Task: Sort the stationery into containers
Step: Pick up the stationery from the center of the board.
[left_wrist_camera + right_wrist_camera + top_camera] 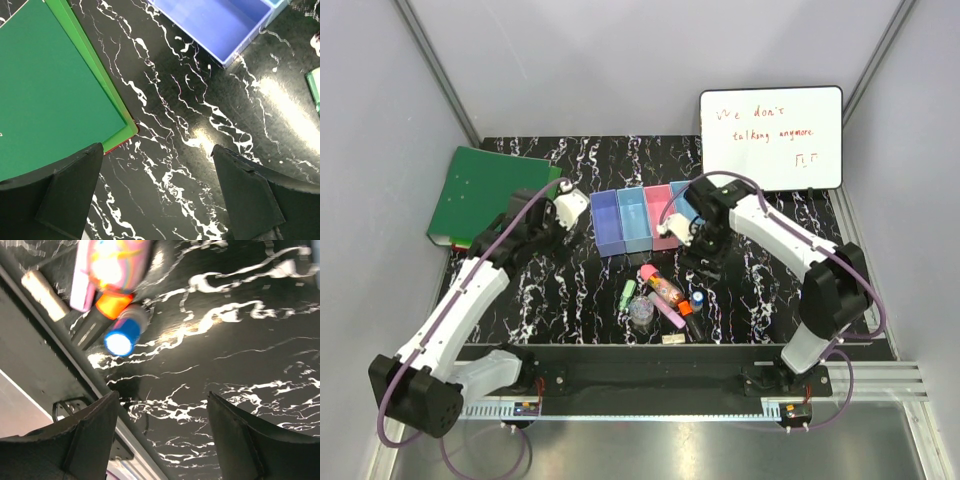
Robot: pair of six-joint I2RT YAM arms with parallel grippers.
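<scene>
Stationery [661,288] lies in a loose cluster on the black marbled table [570,300], close to its near edge and on the near side of the containers [633,220], a joined row of two blue bins, a pink one and a light blue one. From overhead the cluster shows a green highlighter [628,292] on the left, a clear round jar [641,311], a blue-capped bottle [698,298] on the right and a beige eraser [674,338] nearest the edge. The left gripper [567,212] hangs between the green binder [490,195] and the leftmost blue bin. The right gripper [705,258] hangs just right of the cluster, on the near side of the light blue bin. A whiteboard [770,138] sits at the far right.

On the left wrist camera the left gripper [157,200] is spread wide over bare table, grasping nothing, beside the binder's corner.

On the right wrist camera the right gripper [162,435] also stands released, with only table between its fingers. The blue-capped bottle [122,337] lies just beyond them, against an orange-capped marker [107,310], and the eraser [44,287] lies apart by the table edge.
</scene>
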